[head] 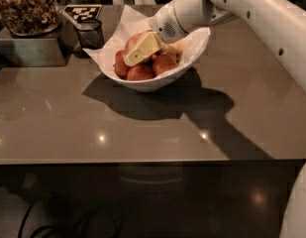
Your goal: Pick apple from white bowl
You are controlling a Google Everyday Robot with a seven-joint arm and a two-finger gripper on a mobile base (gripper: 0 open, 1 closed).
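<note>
One gripper (pixel 135 55), cream-yellow in colour, lay slanted inside the white bowl (pixel 148 86), with its tip pointing down and to the left. Whether it was spread or closed on something could not be told, because its far side was hidden. It rested across the front of the apple (pixel 133 40), the big orange-red one, which sat at the back left of the bowl and showed just above the gripper. Below and beside it were smaller dark red apples (pixel 140 73), and a paler yellow apple (pixel 178 47) lay near the right wall, partly covered. Crumpled white paper (pixel 119 32) lined the bowl and rose above its rim. The white arm (pixel 251 11) came from the upper right and ended in a round wrist just over the bowl. The bowl stood on a grey-brown table (pixel 142 133) and threw a wide shadow on it. To the left stood a small black cup (pixel 90 34), and further left a container of brown snacks (pixel 25 8).
</note>
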